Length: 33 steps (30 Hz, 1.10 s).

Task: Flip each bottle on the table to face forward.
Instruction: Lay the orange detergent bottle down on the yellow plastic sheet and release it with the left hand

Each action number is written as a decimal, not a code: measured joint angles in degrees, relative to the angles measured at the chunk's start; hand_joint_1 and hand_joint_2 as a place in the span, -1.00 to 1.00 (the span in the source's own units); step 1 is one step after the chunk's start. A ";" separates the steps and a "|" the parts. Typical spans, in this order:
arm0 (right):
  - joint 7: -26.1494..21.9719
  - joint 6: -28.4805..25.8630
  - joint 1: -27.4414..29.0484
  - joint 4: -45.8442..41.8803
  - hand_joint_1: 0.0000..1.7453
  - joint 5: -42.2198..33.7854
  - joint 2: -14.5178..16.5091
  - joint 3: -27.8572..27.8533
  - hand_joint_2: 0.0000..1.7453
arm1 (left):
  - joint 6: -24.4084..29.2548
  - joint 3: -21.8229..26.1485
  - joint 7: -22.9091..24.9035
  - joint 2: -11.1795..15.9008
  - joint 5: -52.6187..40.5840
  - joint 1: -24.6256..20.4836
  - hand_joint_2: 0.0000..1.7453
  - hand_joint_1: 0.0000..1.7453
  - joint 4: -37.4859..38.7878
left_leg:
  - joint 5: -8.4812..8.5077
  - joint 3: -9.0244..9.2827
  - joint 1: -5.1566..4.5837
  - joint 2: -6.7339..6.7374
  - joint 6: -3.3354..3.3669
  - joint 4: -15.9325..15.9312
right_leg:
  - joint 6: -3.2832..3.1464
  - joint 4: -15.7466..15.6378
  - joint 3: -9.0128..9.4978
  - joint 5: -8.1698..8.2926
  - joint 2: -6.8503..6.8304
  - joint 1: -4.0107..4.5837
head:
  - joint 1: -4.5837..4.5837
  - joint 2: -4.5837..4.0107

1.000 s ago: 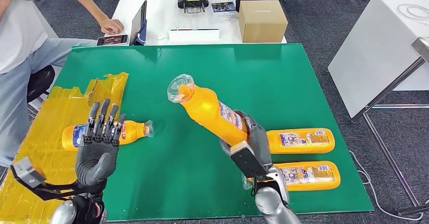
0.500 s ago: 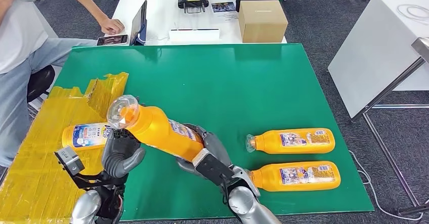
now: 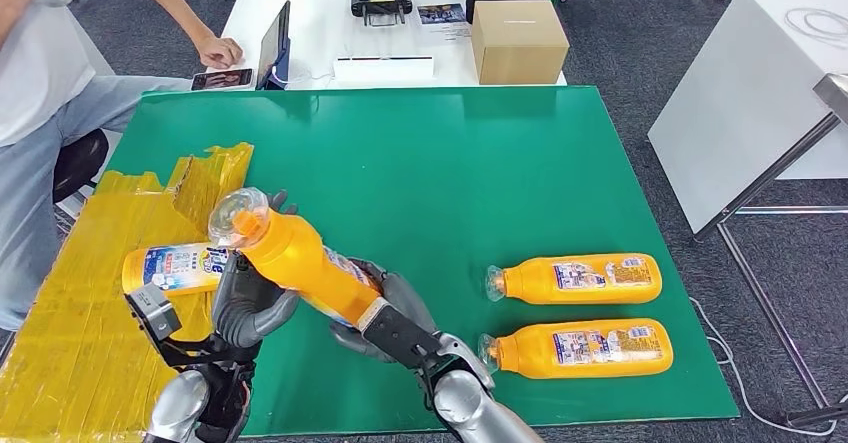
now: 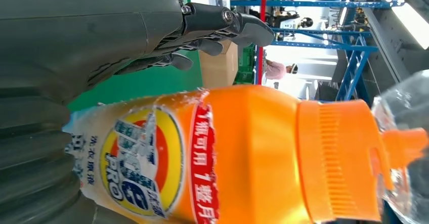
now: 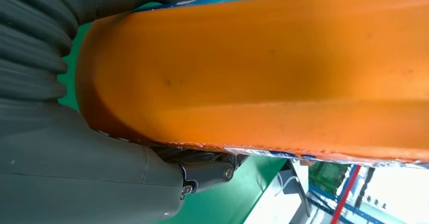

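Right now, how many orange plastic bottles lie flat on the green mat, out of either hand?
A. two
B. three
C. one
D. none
A: two orange plastic bottles lie on the green mat; a third lies on the yellow tape, a fourth is held.

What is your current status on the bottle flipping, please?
Right hand grips raised bottle at its base; left hand cups it near the neck. Two bottles lie right, one on yellow tape. Nothing in the way.
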 joint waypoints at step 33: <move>0.78 -0.04 -1.76 5.61 1.00 0.48 0.51 1.85 1.00 | 1.43 -1.01 -0.20 0.46 -1.44 -0.82 1.00 0.91 1.65 | 0.00 0.00 0.00 0.00 0.00 0.00 | 0.00 0.00 0.00 0.00 0.00 0.00 | -0.01 0.00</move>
